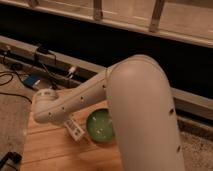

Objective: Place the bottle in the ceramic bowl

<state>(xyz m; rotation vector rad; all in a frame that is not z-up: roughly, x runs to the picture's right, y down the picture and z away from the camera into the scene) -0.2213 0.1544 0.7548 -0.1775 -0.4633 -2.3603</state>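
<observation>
The ceramic bowl (100,125) is round, glossy and dark green with a paler mottled inside, and it sits upright on a wooden table (50,150). My gripper (75,130) hangs below the white wrist, just left of the bowl's rim and low over the wood. It is shut. The bottle is hidden; I cannot pick it out at or under the gripper. My large white arm (140,115) crosses the view from the lower right and covers the bowl's right side.
Cables (15,80) and a blue item (31,81) lie on the floor to the left of the table. A long rail (60,60) and a dark wall run behind. The table's left edge is close to the wrist.
</observation>
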